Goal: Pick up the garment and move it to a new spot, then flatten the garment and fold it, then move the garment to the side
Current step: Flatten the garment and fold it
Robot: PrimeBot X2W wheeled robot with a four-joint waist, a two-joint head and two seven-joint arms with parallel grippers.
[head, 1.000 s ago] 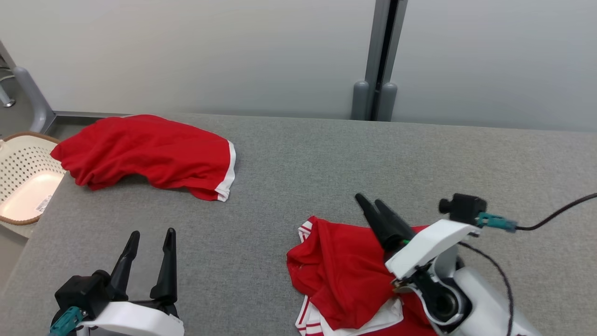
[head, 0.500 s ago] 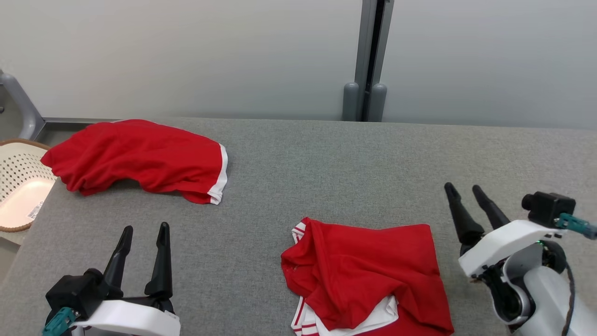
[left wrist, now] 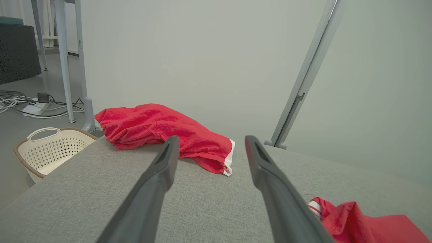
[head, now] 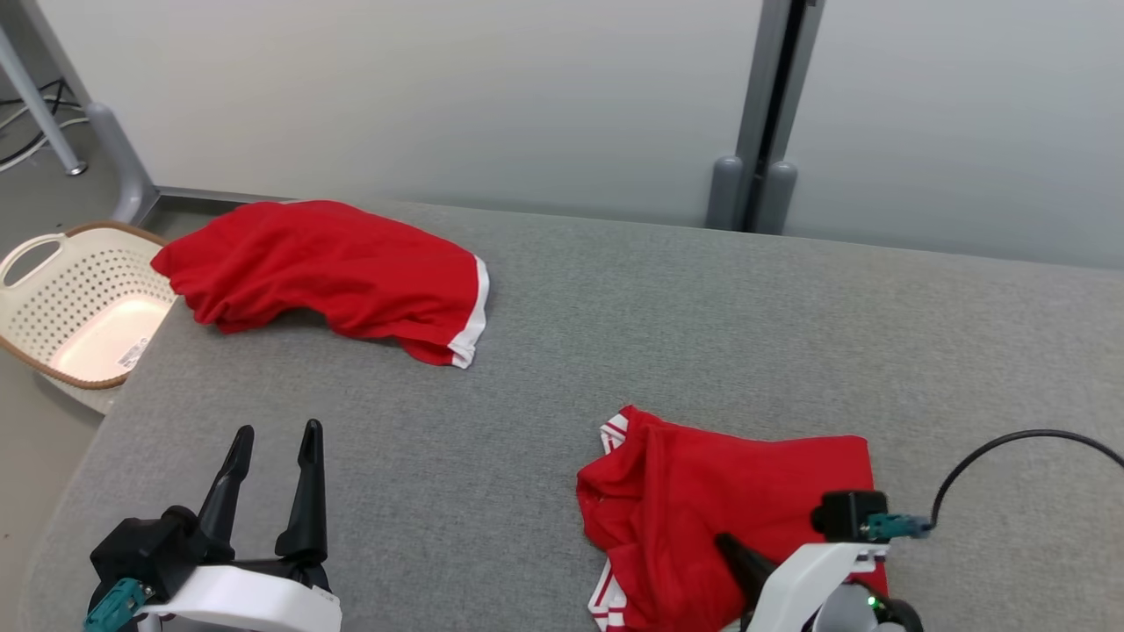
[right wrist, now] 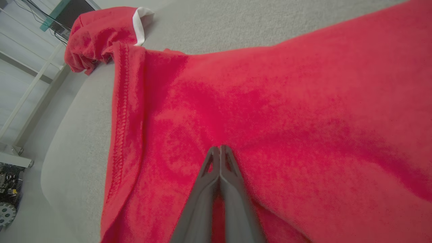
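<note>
Your right gripper (right wrist: 220, 147) is tip-down on the near red jersey (head: 746, 483), fingers pressed together.
Your left gripper (head: 277, 428): fingers spread wide over the grey table (head: 667, 325).

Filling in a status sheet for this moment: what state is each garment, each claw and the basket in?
Near garment: bunched, partly folded, lying on the table.
Far garment: crumpled heap, untouched, at the table's far left.
Left claw: open, holding nothing.
Right claw: shut, tips on the near garment.
Basket: upright on the floor beside the table.
</note>
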